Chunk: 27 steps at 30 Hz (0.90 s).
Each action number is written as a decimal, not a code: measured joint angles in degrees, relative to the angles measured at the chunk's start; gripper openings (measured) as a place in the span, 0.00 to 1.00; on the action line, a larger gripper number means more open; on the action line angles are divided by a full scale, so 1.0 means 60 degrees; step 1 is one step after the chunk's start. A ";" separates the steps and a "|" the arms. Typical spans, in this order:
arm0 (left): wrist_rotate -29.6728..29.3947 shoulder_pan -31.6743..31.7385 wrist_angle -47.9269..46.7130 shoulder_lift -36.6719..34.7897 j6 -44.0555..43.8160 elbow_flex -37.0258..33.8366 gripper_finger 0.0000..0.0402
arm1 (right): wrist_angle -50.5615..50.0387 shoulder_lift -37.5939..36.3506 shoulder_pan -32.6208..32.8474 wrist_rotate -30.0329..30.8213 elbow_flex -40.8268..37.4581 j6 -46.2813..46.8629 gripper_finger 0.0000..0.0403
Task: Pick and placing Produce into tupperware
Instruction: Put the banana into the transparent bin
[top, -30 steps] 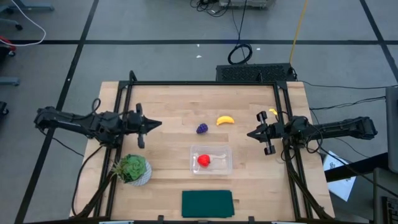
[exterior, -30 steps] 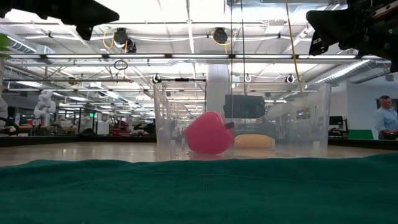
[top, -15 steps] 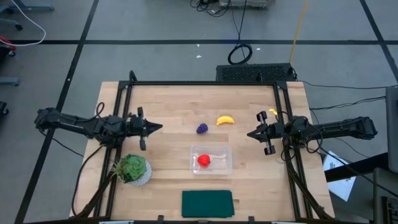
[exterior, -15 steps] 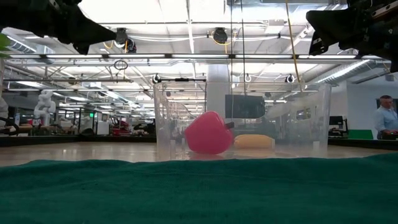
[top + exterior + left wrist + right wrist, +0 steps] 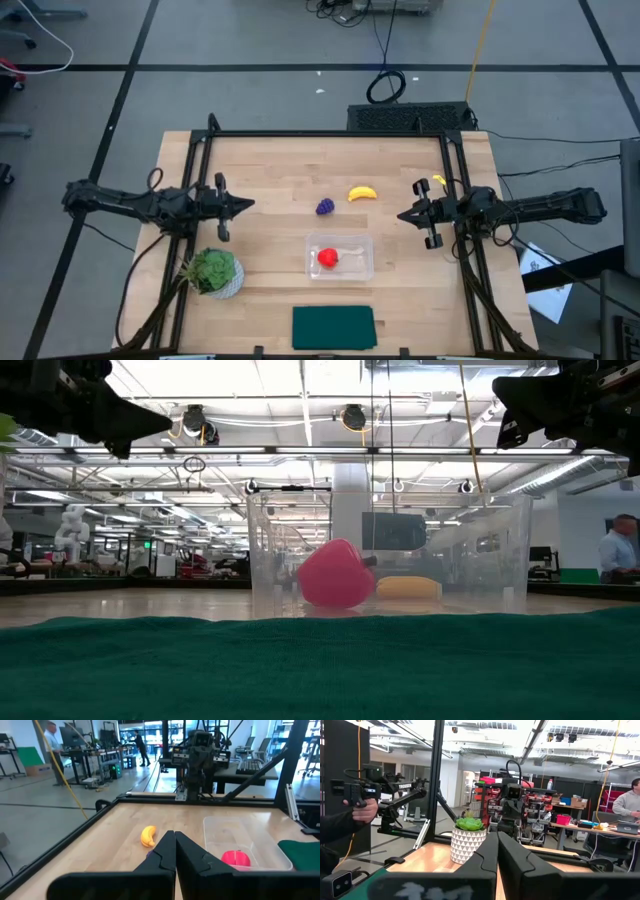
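Red fruit [image 5: 327,258] sits in clear tub [image 5: 362,262] mid-desk; banana [image 5: 361,193] & grapes [image 5: 325,207] lie on wood just beyond it. L tool [image 5: 245,204] and R tool [image 5: 402,215] hover level at opposite desk edges, pointing inward, both pressed together, empty.

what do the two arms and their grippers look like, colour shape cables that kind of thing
Both arms are dark, near black, slim and jointed, with black cables looping along them. The left gripper and right gripper each end in two dark, flat, wedge-shaped fingers tapering to a point. A small yellow patch shows beside the right arm's wrist.
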 joint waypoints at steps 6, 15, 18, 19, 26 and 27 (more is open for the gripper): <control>0.0003 0.0000 0.0161 -0.0142 -0.0295 -0.0379 0.00 | 0.0000 -0.0001 0.0000 0.0002 0.0002 0.0143 0.00; -0.0035 0.0000 0.0075 -0.0121 -0.0478 -0.0411 0.00 | 0.0100 -0.0004 0.0000 0.0000 0.0001 0.0142 0.00; -0.0039 0.0000 0.0073 -0.0121 -0.0478 -0.0411 0.00 | 0.0109 -0.0004 0.0000 0.0001 0.0000 0.0142 0.00; -0.0039 0.0000 0.0070 -0.0121 -0.0478 -0.0411 0.00 | 0.0109 -0.0004 0.0000 0.0003 0.0004 0.0143 0.00; -0.0053 0.0000 0.0066 -0.0121 -0.0475 -0.0411 0.00 | 0.0109 0.0000 0.0000 0.0002 0.0002 0.0178 0.00; -0.0054 0.0000 0.0066 -0.0121 -0.0475 -0.0411 0.00 | 0.0116 -0.0002 0.0000 0.0004 0.0004 0.0178 0.00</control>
